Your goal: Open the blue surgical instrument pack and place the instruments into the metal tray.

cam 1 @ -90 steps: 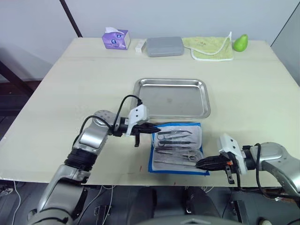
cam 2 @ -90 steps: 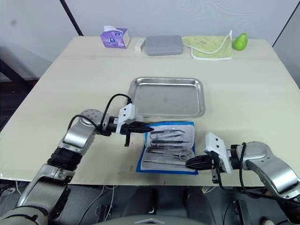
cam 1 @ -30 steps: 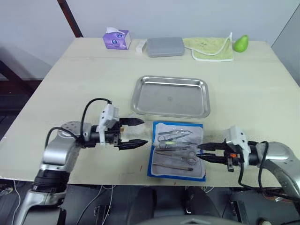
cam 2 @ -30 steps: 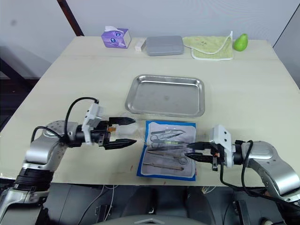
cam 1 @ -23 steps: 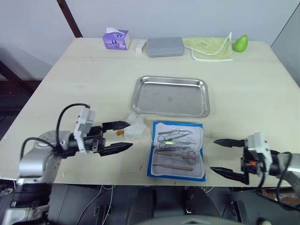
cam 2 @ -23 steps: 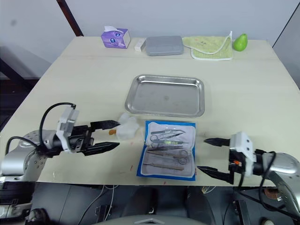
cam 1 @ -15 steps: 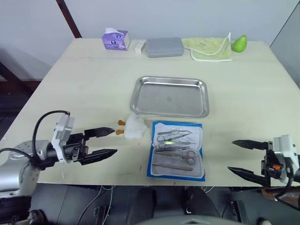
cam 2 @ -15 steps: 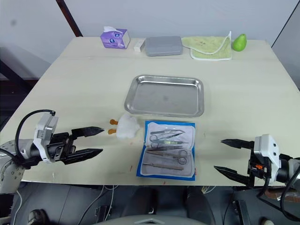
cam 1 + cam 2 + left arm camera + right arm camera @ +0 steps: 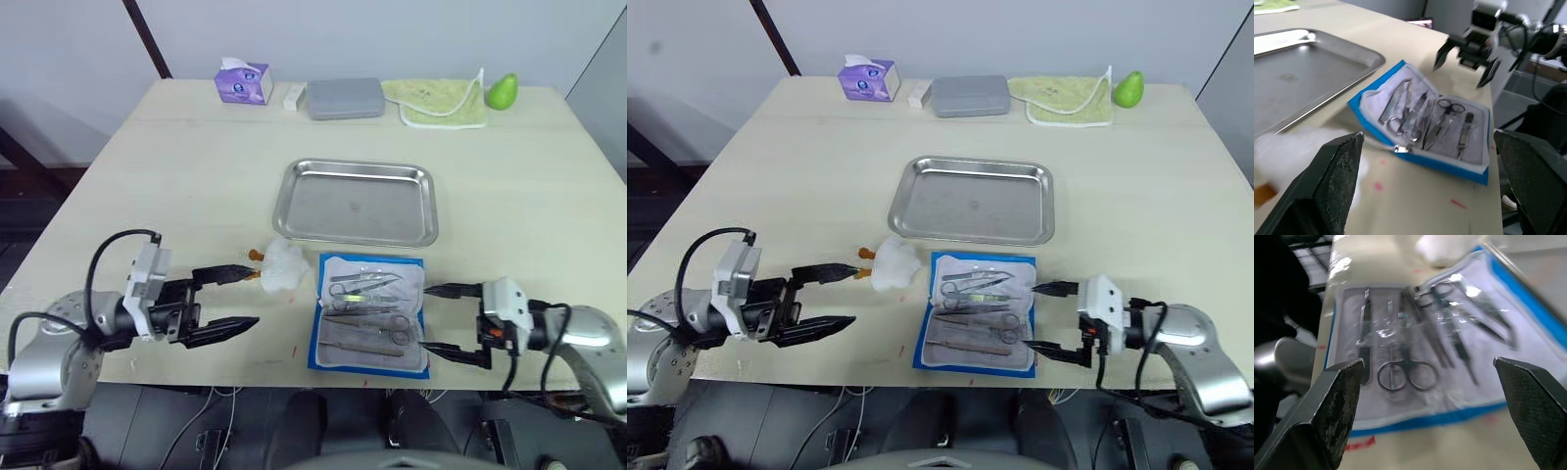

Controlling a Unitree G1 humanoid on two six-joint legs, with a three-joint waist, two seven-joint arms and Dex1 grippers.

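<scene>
Just below the empty metal tray (image 9: 358,203), the blue surgical instrument pack (image 9: 370,315) is laid open, instruments (image 9: 367,308) still inside. The right pincer (image 9: 449,320) has been brought back beside it, spread wide; left pincer (image 9: 225,300) also spread, so picking is probably next.

The shallow stainless steel tray (image 9: 357,203) is gleaming glossy; the thin silvery metal instruments (image 9: 364,308) are glinting against the blue fabric-like pack's (image 9: 369,313) matt grey-white lining.
</scene>
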